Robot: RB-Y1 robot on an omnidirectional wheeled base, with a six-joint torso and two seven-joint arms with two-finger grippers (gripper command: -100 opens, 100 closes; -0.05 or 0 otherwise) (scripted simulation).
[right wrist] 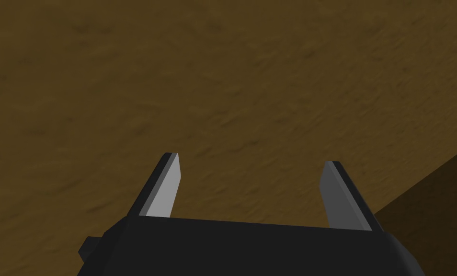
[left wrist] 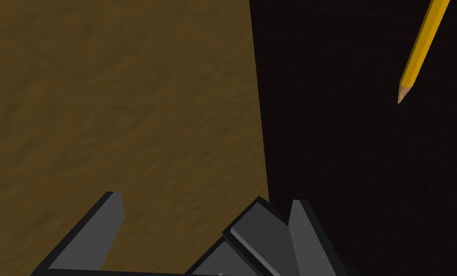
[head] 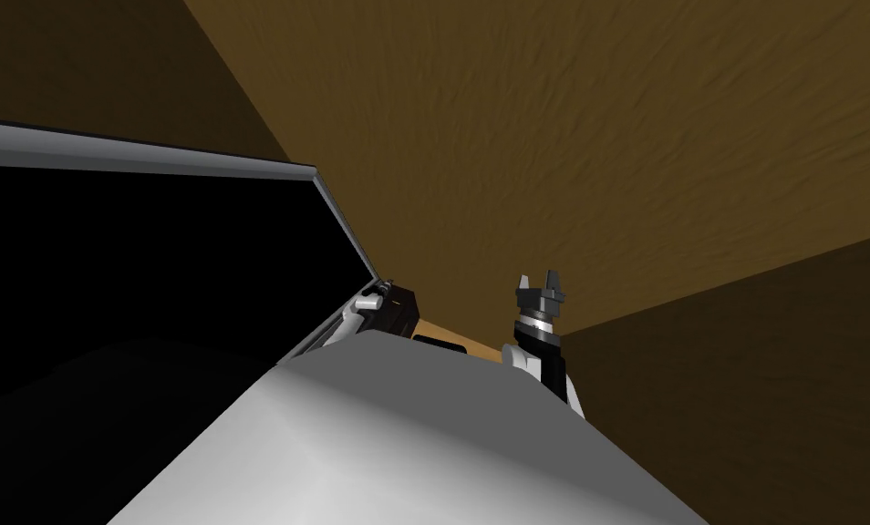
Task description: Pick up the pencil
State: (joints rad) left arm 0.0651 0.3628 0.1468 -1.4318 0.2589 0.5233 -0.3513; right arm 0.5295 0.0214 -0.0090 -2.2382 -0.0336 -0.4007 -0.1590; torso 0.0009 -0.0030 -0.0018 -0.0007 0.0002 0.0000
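One yellow pencil (left wrist: pixel 421 48) lies on a dark surface (left wrist: pixel 357 167), in from its edge, tip toward the left gripper (left wrist: pixel 207 200). That gripper hangs wide open astride the edge, likely lining up to reach in. The right gripper (right wrist: pixel 251 159), also wide open, idles over brown floor (right wrist: pixel 222 72). Two grippers, neither holding anything

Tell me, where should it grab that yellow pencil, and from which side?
Probably on the straight yellow shaft of the pencil, behind the tapered wooden tip, which would slip. It seems to lie flat on a dark surface, so come from above, closing across its length. The open left gripper is nearest, with the tip pointing roughly its way.
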